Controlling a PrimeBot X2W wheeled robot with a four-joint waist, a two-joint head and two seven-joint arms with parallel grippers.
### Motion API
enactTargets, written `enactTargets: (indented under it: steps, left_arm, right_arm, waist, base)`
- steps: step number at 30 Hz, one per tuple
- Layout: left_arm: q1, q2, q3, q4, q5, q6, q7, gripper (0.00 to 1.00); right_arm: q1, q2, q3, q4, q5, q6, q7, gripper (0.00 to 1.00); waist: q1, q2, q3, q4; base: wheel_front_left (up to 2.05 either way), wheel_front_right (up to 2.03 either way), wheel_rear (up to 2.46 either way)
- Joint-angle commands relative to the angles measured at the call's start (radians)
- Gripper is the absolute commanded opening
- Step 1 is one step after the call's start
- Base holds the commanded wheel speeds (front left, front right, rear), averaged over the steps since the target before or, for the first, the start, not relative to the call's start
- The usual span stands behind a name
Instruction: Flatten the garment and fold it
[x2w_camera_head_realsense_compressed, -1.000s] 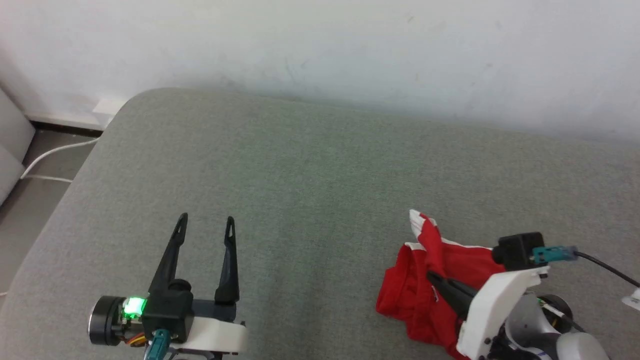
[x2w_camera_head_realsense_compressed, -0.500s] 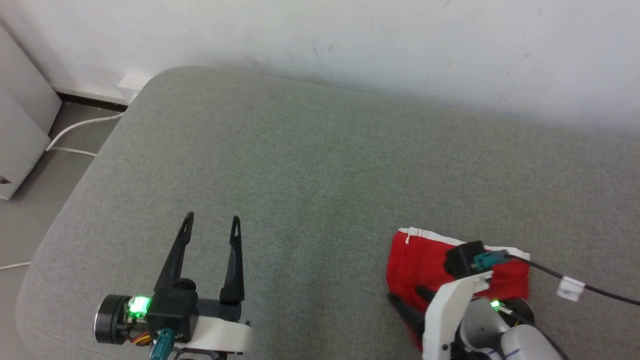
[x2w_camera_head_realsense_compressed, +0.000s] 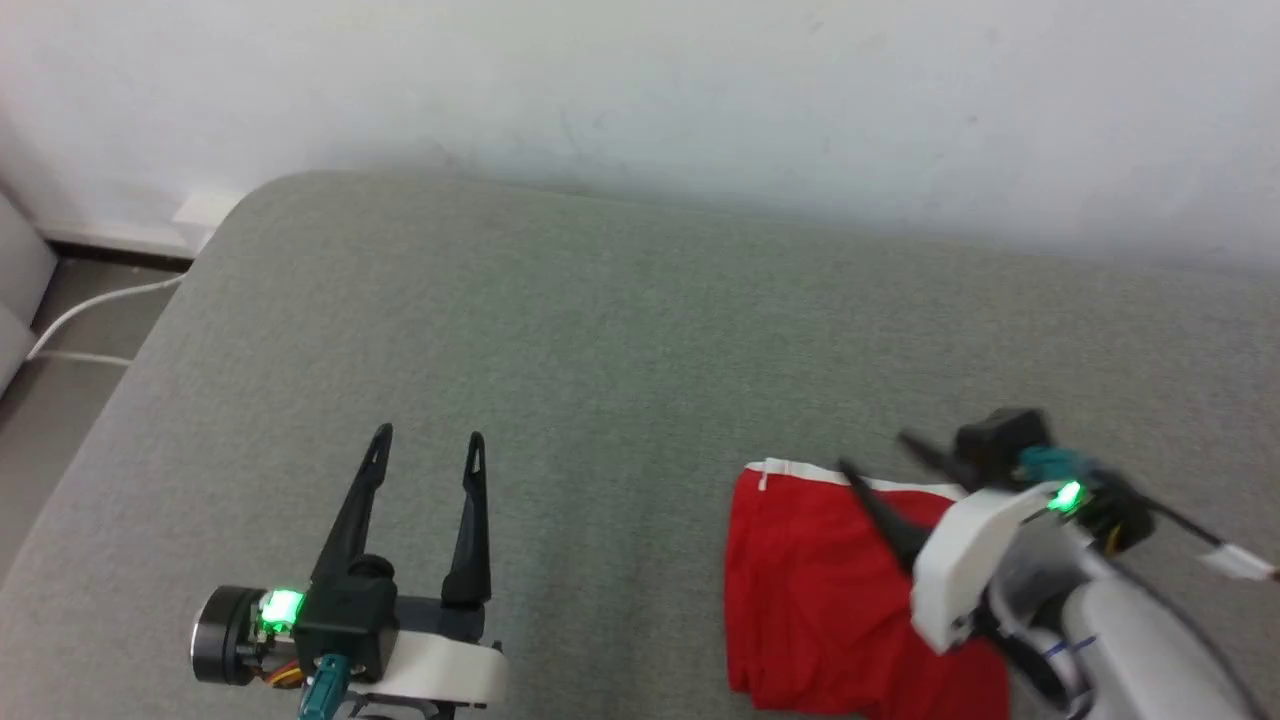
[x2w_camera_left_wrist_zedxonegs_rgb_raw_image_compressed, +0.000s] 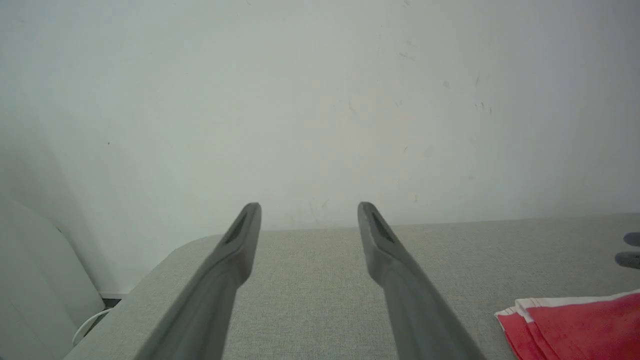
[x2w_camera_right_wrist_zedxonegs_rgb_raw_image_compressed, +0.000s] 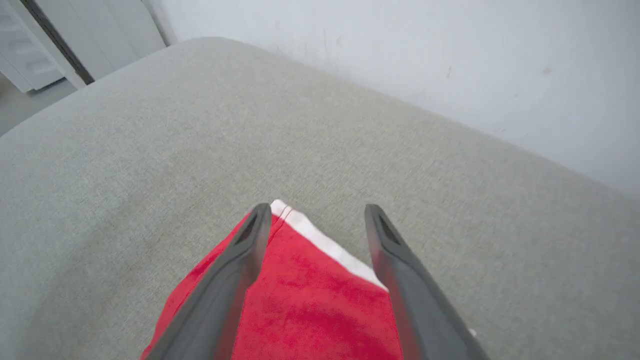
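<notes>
Thin red fabric shorts (x2w_camera_head_realsense_compressed: 820, 590), white-edged, lie flat at lower right; right gripper (x2w_camera_head_realsense_compressed: 877, 453) hovers over them, fingers spread, empty. Left gripper (x2w_camera_head_realsense_compressed: 428, 437), lower left, likewise spread.

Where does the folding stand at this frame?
Done: the red thin-fabric shorts with white trim lie flat in stacked layers on the grey fabric cushion. In hand: nothing; the right end effector is open over their far edge, the left end effector open, off to the side. Remaining: perhaps another fold; hard to judge.
</notes>
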Motion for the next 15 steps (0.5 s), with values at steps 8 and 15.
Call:
enactTargets:
  steps: [8,15]
  left_arm:
    - [-0.005,-0.018,0.027,0.004,-0.030,-0.021,-0.005,1.00]
    - [0.010,-0.028,0.049,0.042,-0.037,-0.042,-0.005,1.00]
  right_arm:
    - [-0.039,-0.092,-0.160,-0.075,-0.218,-0.001,-0.253,1.00]
    - [0.087,-0.037,-0.353,-0.139,-0.294,-0.001,-0.395,1.00]
  waist:
    - [0.0000,0.0000,-0.020,-0.116]
    - [0.0000,0.0000,-0.028,-0.174]
  base:
    - [0.00,0.00,0.00]
    - [0.00,0.00,0.00]
